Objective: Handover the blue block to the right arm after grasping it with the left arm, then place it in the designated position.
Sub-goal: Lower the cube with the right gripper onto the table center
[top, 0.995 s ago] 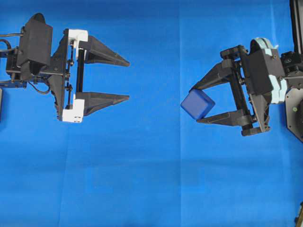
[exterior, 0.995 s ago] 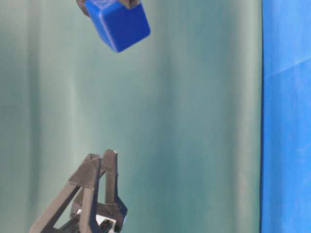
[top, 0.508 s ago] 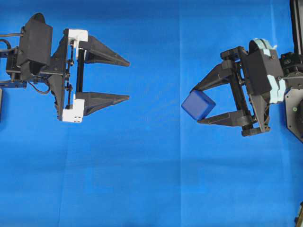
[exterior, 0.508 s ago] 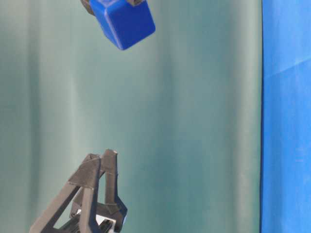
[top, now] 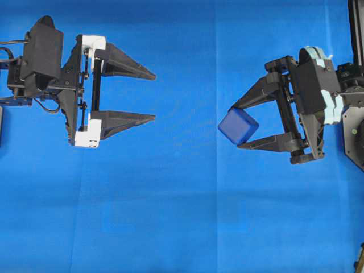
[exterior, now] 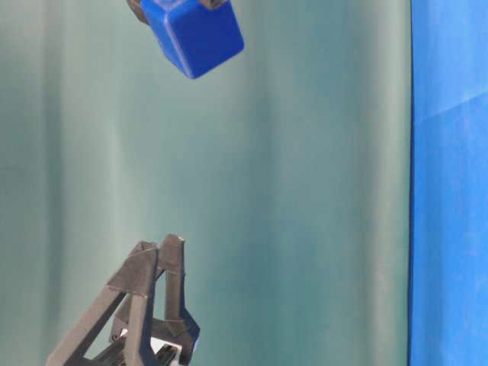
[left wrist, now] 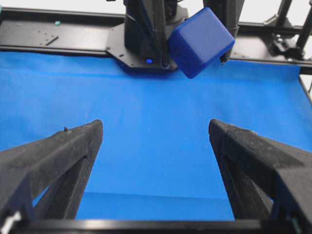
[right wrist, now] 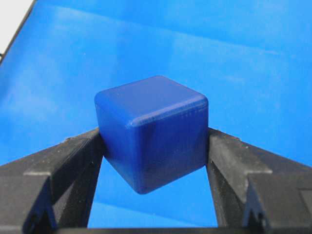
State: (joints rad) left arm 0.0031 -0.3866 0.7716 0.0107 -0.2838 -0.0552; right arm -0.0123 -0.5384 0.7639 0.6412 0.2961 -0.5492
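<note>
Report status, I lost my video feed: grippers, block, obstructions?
Left gripper open, empty. Right gripper shut on blue block, held clear of cloth. Nothing between arms.

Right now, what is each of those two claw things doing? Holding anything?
Left gripper: open, empty, well apart from the block.
Right gripper: closed on the small dark-blue cube with rounded edges, held clear above the blue cloth.

Matt black plastic, smooth blue block, creased cloth

The block (right wrist: 152,130) looks like smooth plastic with a soft sheen along its rounded edges. The right gripper (right wrist: 153,161) has matt, faintly grainy black fingers. The left gripper (top: 153,95) is the same rough matt black, with glossy white plastic brackets (top: 91,44). The blue cloth (top: 182,216) is matt, with fold creases.
</note>
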